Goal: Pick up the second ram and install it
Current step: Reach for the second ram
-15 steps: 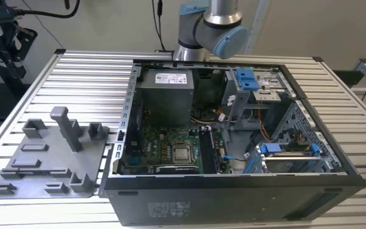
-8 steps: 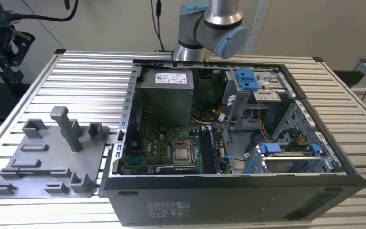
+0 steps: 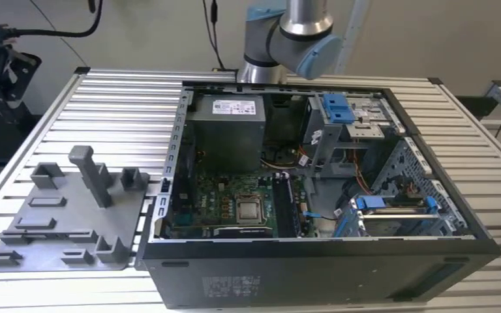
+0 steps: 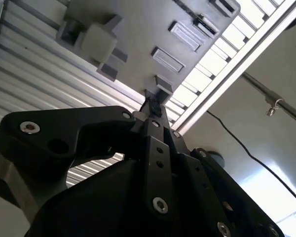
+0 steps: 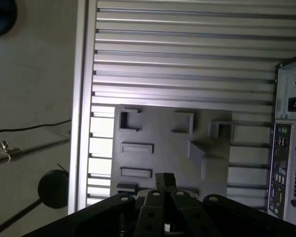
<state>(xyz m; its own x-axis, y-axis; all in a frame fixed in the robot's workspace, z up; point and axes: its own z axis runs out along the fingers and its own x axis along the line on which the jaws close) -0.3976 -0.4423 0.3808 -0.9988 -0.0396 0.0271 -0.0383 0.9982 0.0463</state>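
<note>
In both wrist views my gripper (image 5: 164, 180) (image 4: 153, 106) hangs high above the grey fixture tray (image 5: 158, 129) (image 4: 138, 29), over the tray's edge nearest the table's rim. Its two dark fingers are pressed together and I see nothing between them. The second ram is in view: a thin dark stick lies in low holders on the tray (image 3: 68, 222), and I cannot make another out among the dark slots beside the silver processor (image 3: 248, 210). In the exterior view the arm (image 3: 289, 39) rises behind the open computer case (image 3: 320, 274).
A grey upright post (image 3: 89, 173) and several low holders stand on the tray. The case's rear panel (image 5: 288, 148) lies beside the tray. The slatted metal table (image 3: 120, 104) ends close to the tray, with floor and cables (image 5: 29, 129) beyond.
</note>
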